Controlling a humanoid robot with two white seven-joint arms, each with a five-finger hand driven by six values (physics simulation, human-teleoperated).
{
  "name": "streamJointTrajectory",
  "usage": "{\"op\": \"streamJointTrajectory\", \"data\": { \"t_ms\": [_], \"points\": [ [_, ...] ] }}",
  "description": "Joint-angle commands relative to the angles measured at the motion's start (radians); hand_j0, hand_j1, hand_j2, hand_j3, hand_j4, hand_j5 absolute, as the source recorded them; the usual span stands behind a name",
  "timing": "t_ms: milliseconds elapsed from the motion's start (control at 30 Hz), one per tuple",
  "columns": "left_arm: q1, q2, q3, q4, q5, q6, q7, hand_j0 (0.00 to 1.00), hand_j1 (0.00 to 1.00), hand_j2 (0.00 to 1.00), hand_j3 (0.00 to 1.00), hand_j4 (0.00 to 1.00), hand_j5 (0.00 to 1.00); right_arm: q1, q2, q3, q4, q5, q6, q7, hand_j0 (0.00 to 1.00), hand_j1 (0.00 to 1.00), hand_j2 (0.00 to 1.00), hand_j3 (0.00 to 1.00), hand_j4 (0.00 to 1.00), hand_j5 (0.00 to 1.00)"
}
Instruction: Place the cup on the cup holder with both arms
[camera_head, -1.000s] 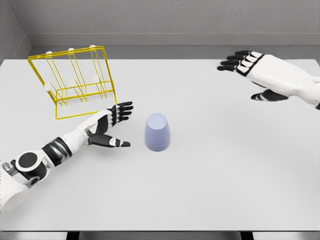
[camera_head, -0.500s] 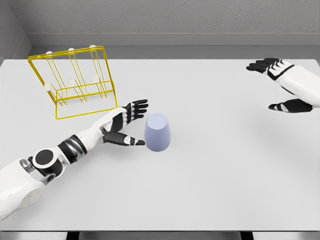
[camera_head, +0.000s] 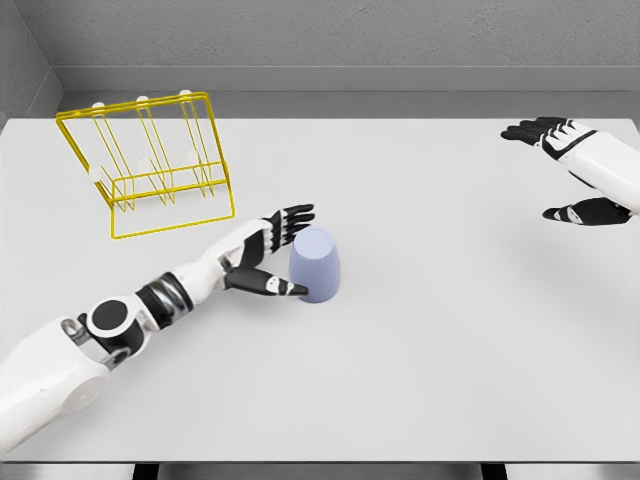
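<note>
on the white tabletop (camera_head: 430, 350), near its middle and a little left: one cup (camera_head: 316, 264), pale lavender, standing upside down with its closed base uppermost and its wider rim on the surface.

far left corner of the tabletop: one cup holder (camera_head: 150, 160), yellow wire, a flat rectangular base frame with a tilted rectangular frame rising from it; several thin upright prongs with small white tips inside. it stands well apart from the cup and carries nothing.

left hand (camera_head: 272, 256): white with black fingers, its arm entering from the lower left corner and stretched across the tabletop. fingers spread and extended, not curled round anything. the thumb lies low along the surface with its tip at the cup's lower left side; the other fingertips (camera_head: 300, 212) reach to the cup's upper left edge. whether they touch the cup cannot be told; the hand brackets the cup's left side without closing on it.

right hand (camera_head: 565, 170): at the far right edge, raised above the tabletop, well apart from the cup. fingers straight and fanned toward the left, thumb hanging separately below; it holds nothing. its forearm runs out of the picture's right edge.
</note>
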Motion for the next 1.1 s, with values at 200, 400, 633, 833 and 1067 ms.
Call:
{"op": "streamJointTrajectory", "data": {
  "t_ms": [200, 400, 633, 833, 1067],
  "points": [
    [0.000, -0.017, -0.001, 0.009, -0.002, 0.000, 0.000, 1.00, 1.00, 1.00, 1.00, 1.00, 1.00, 0.000, -0.001, 0.000, 0.009, -0.008, 0.003, -0.001, 1.00, 1.00, 1.00, 1.00, 1.00, 1.00],
    [-0.002, -0.037, -0.005, 0.029, -0.002, 0.000, 0.000, 1.00, 1.00, 1.00, 1.00, 1.00, 1.00, 0.000, -0.001, 0.000, 0.008, -0.010, 0.003, -0.001, 1.00, 1.00, 1.00, 1.00, 1.00, 1.00],
    [0.000, -0.054, -0.007, 0.044, -0.003, 0.000, 0.000, 1.00, 1.00, 1.00, 1.00, 1.00, 1.00, 0.000, -0.001, 0.000, 0.008, -0.010, 0.003, -0.001, 1.00, 1.00, 1.00, 1.00, 1.00, 1.00],
    [0.002, -0.060, -0.007, 0.043, -0.009, -0.001, 0.000, 1.00, 1.00, 1.00, 1.00, 1.00, 1.00, 0.000, 0.001, 0.000, 0.009, -0.010, 0.003, -0.001, 1.00, 1.00, 1.00, 1.00, 1.00, 1.00],
    [0.006, -0.062, -0.007, 0.041, -0.009, -0.012, 0.000, 0.70, 0.70, 0.70, 0.70, 0.70, 0.70, 0.000, -0.001, -0.002, 0.011, -0.010, 0.003, -0.001, 1.00, 1.00, 1.00, 1.00, 1.00, 1.00]
  ]
}}
